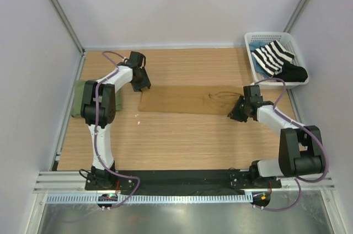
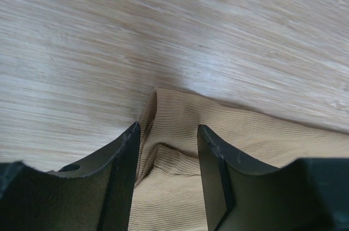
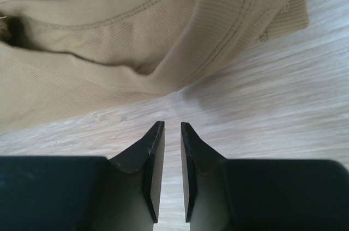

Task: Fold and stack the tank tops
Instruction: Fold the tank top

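The tan-brown tank top (image 1: 182, 100) is plain, with a fine ribbed weave and stitching of the same colour along its hems. Left of it, the olive green tank top (image 1: 78, 101) shows as a dull green patch. Beyond its right end, the white basket (image 1: 267, 34) holds a black-and-white striped garment (image 1: 273, 57) and a black garment (image 1: 293, 72). The table (image 1: 176, 134) under it is pale wood with a fine straight grain. The left arm (image 1: 101, 140) and right arm (image 1: 268, 115) are white with black joints.

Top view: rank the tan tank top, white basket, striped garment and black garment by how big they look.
1. tan tank top
2. white basket
3. striped garment
4. black garment
Both garments lie bunched, so this ranks only what shows.
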Motion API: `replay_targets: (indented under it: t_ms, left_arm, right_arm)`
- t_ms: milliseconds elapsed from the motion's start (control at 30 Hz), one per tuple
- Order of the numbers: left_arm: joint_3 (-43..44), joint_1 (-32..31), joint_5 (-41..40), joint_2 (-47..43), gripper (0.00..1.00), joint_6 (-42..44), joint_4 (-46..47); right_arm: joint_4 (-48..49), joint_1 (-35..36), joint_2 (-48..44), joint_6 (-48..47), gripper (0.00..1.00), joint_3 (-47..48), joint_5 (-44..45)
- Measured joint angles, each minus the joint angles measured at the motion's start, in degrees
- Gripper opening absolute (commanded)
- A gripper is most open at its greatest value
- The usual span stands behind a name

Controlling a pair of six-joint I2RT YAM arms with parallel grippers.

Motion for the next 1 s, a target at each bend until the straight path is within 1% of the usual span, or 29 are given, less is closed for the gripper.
replay_targets:
  t_ms: [33, 67, 133, 167, 233, 267, 300, 400, 500, 667, 733, 800, 933, 967, 1000]
  left_arm:
    - [0.0, 0.0, -0.09, 0.11, 0.43, 0.04, -0.15]
    - [0.0, 0.0, -0.22, 0.28, 0.34, 0.13, -0.24]
    - [-0.09, 0.0, -0.44, 0.28, 0.25, 0.13, -0.24]
    - [-0.24, 0.0, -0.52, 0.33, 0.17, 0.22, -0.2]
    - [-0.66, 0.04, -0.68, 0.33, 0.09, 0.24, 0.0]
    - [-1.05, 0.04, -0.79, 0.17, 0.02, 0.2, 0.35]
    - [-1.84, 0.04, -0.92, -0.31, 0.0, -0.07, 1.18]
    - [-7.23, 0.02, -1.9, -3.69, 0.0, -0.66, 4.09]
    - [-14.93, 0.04, -2.56, -8.85, 0.0, -2.03, 6.32]
    - [-36.33, -0.02, -0.42, -23.89, 0.0, -8.2, 15.17]
    - [-44.5, -0.96, 0.48, -30.77, 0.01, -11.34, 17.29]
    - [-51.23, -3.87, 0.76, -37.03, 0.04, -13.97, 18.75]
    - [-59.43, -14.62, 1.03, -45.51, 0.06, -19.87, 20.13]
    - [-61.18, -17.44, 1.25, -47.19, 0.08, -21.49, 20.79]
    - [-62.71, -19.87, 1.36, -48.92, 0.12, -22.99, 21.18]
  right_arm:
    - [0.31, 0.0, 1.05, 0.0, 0.22, 0.24, 0.22]
    - [0.33, 0.0, 2.38, 0.0, 0.19, 0.79, 0.68]
    - [0.52, 0.0, 5.2, -0.04, 0.17, 2.36, 2.01]
    - [0.22, 0.0, 6.45, -0.04, 0.15, 3.26, 2.97]
    - [0.04, 0.0, 9.2, 0.0, 0.14, 5.75, 5.31]
    - [0.15, 0.0, 10.27, 0.02, 0.14, 6.82, 6.21]
    - [0.39, 0.0, 11.02, 0.07, 0.14, 7.67, 6.91]
    - [0.52, -0.02, 12.72, 0.22, 0.14, 9.86, 8.33]
    - [0.39, -0.02, 15.78, 0.24, 0.14, 13.73, 9.07]
    - [0.7, -0.02, 25.35, 0.2, 0.14, 24.13, 8.68]
    - [0.85, -0.04, 29.73, 0.22, 0.14, 28.39, 7.61]
    - [0.98, -0.07, 33.62, 0.13, 0.15, 33.46, 5.7]
    - [0.98, 0.2, 42.42, 0.07, 0.18, 45.2, 2.29]
    - [1.2, 0.37, 44.46, 0.07, 0.19, 47.98, 1.57]
    - [1.42, 0.59, 46.21, 0.09, 0.19, 50.34, 0.79]
